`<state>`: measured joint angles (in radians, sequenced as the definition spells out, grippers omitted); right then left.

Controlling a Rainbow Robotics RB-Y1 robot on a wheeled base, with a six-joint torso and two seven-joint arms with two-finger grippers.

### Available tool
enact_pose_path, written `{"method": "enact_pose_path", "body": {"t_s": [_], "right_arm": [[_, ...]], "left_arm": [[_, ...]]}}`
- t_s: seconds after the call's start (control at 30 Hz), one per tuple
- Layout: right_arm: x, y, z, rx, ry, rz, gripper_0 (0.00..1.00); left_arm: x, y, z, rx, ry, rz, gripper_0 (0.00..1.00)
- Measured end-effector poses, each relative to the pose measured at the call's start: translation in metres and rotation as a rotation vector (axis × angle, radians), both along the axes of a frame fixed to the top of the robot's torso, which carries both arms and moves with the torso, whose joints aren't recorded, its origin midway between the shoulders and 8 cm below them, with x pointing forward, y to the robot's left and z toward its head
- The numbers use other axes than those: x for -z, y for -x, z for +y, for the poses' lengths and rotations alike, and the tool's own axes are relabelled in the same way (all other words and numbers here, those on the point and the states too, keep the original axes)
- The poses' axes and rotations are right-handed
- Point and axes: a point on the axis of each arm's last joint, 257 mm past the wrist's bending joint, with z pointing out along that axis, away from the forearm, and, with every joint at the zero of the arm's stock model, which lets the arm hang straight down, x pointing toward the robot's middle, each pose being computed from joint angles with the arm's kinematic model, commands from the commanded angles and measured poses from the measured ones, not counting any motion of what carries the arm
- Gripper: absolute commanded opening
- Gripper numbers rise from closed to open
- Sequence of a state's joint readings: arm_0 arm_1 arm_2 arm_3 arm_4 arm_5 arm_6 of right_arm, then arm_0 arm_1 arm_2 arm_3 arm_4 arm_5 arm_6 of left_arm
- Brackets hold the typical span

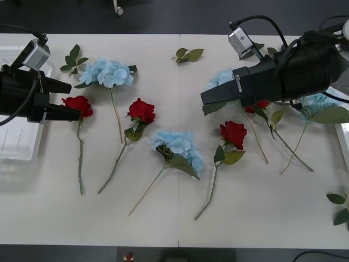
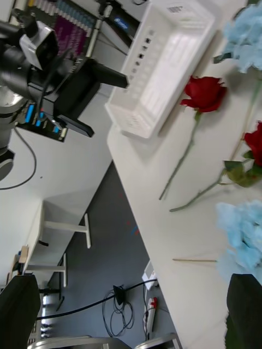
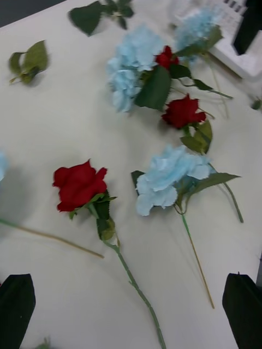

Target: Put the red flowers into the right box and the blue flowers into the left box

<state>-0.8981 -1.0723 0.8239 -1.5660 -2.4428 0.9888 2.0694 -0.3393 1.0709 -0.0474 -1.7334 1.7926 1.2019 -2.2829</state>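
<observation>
Several red flowers lie on the white table: one at the left, one beside it, one mid-right, and one half hidden under my right arm. Blue flowers lie among them. My left gripper is open, its black fingers well above the leftmost rose's bloom, not touching it. My right gripper is open over a partly covered blue flower. The left box sits at the left edge, the right box at the right.
Loose green leaf sprigs lie at the back left, back middle and front right corner. The table's front strip is bare. Past the front table edge, the floor with cables and another table shows in the right wrist view.
</observation>
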Motion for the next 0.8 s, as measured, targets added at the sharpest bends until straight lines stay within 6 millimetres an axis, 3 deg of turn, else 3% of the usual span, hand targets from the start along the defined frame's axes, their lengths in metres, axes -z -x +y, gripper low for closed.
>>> {"method": "enact_pose_path", "body": {"t_s": [0.17,0.33,0.43,0.57,0.7,0.8], "right_arm": [[-0.007,-0.024,-0.018,0.199,0.077,0.229,1.00],[-0.004,-0.035,-0.029,0.346,0.119,0.417,1.00],[0.006,-0.042,-0.040,0.438,0.138,0.536,1.00],[0.029,-0.049,-0.068,0.622,0.200,0.769,1.00],[0.044,-0.059,-0.108,0.725,0.277,0.747,1.00],[0.048,-0.062,-0.138,0.813,0.317,0.775,1.00]], "left_arm": [[0.006,-0.019,0.028,-0.105,-0.082,-0.016,1.00],[0.017,-0.034,0.055,-0.428,-0.010,0.192,1.00],[0.022,-0.041,0.070,-0.509,-0.032,0.201,1.00],[0.033,-0.045,0.089,-0.624,-0.052,0.240,1.00],[0.058,-0.043,0.096,-0.838,0.020,0.396,1.00],[0.074,-0.042,0.092,-0.840,-0.030,0.405,1.00]]}}
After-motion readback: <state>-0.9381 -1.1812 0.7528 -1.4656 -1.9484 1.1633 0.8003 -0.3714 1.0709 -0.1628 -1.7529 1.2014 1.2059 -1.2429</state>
